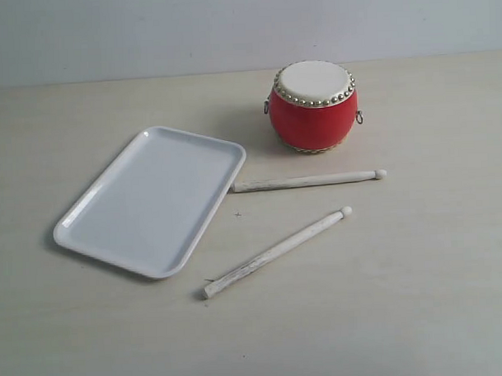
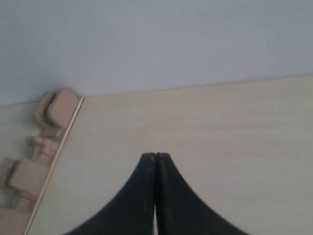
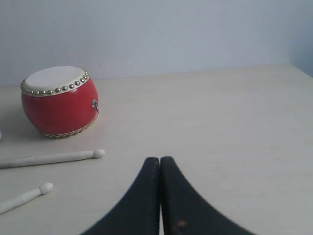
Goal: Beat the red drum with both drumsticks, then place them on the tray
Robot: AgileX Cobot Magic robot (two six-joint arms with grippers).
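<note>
Drumsticks [image 1: 304,181] lie on the surface [image 1: 419,273], outside the tray [image 1: 152,200] and near the red drum [image 1: 314,107]. Only the exterior view shows the tray; the right wrist view catches the drum and stick tips. The left tool [image 2: 155,155] and right tool [image 3: 160,159] are both pressed together.

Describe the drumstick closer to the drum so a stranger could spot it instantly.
Find the white tray on the pale table. From its right rim, one drumstick runs almost level just in front of the red drum. The other drumstick lies slanted, farther from the drum.
</note>
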